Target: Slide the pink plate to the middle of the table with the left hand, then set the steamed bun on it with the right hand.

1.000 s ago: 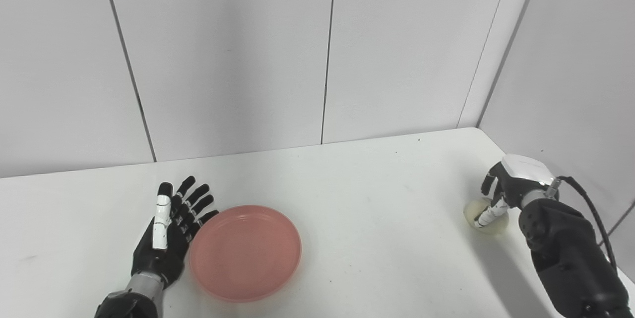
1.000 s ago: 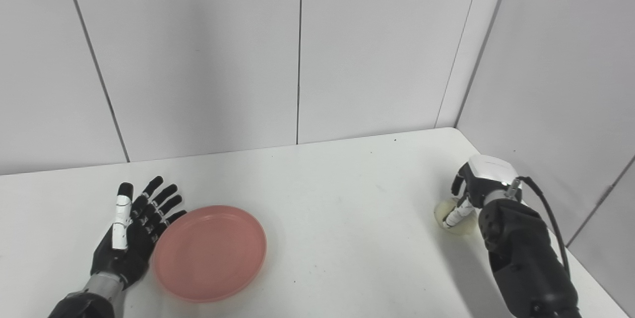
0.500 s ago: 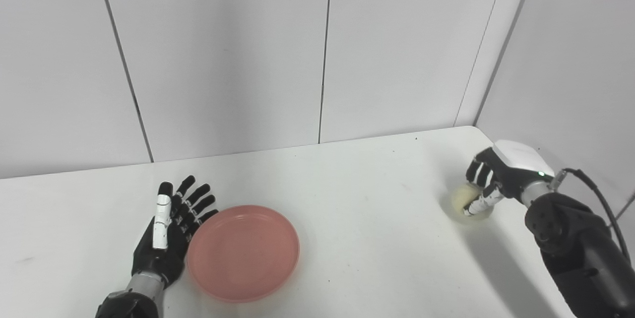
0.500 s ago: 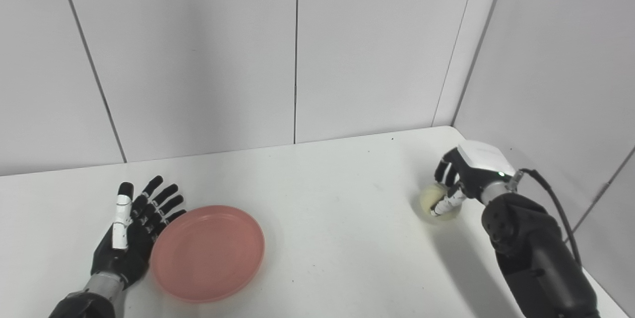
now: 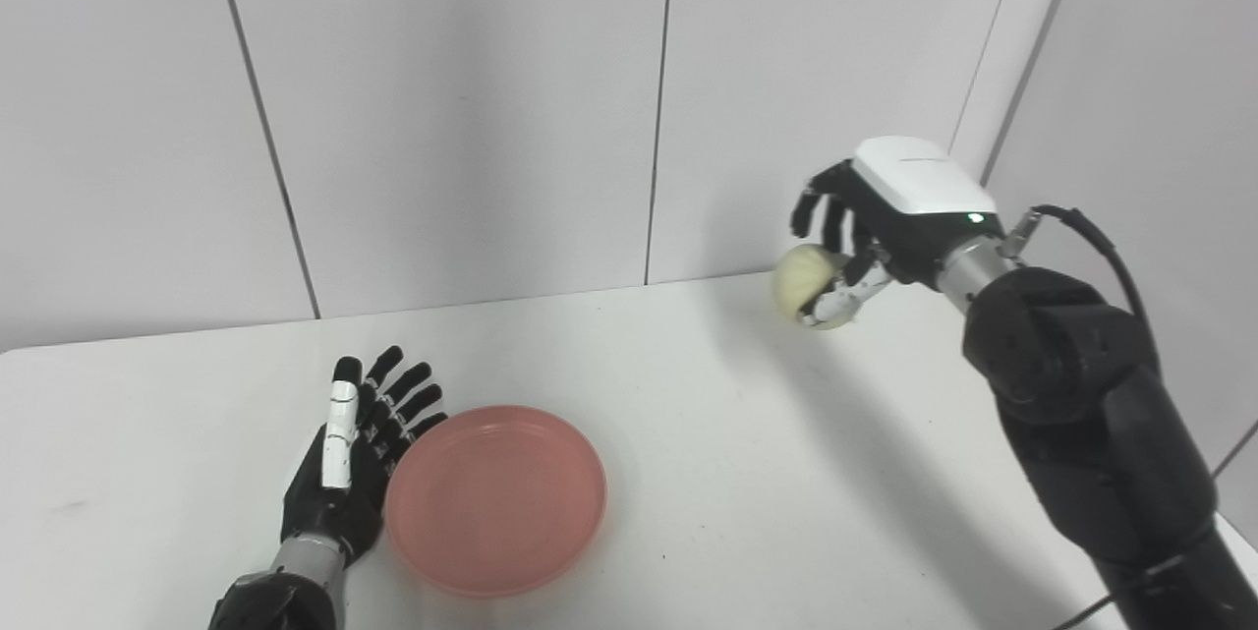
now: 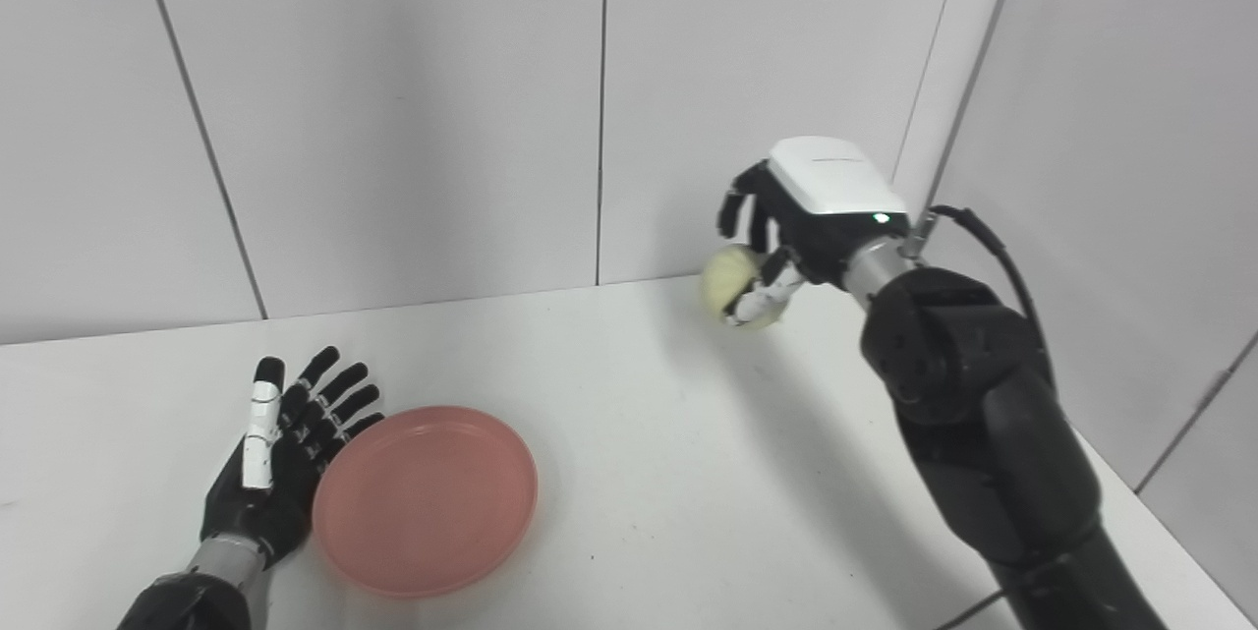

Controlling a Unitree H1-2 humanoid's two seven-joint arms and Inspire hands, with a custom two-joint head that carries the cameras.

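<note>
The pink plate (image 5: 494, 497) lies flat on the white table (image 5: 747, 473), about midway from left to right and near the front. My left hand (image 5: 352, 458) is open, fingers spread, lying against the plate's left rim. My right hand (image 5: 865, 227) is shut on the pale steamed bun (image 5: 801, 281) and holds it high above the table's far right part, well clear of the plate. The bun shows between the fingers in the right eye view (image 6: 729, 281) too.
White wall panels (image 5: 472, 99) stand close behind the table, and a side wall (image 5: 1160, 119) runs along its right edge. My right forearm (image 5: 1091, 414) reaches up from the lower right over the table's right side.
My right hand has lifted the bun off the table at the right edge and carried it up and to the left. The left hand and plate stay put; the camera shifted slightly.
</note>
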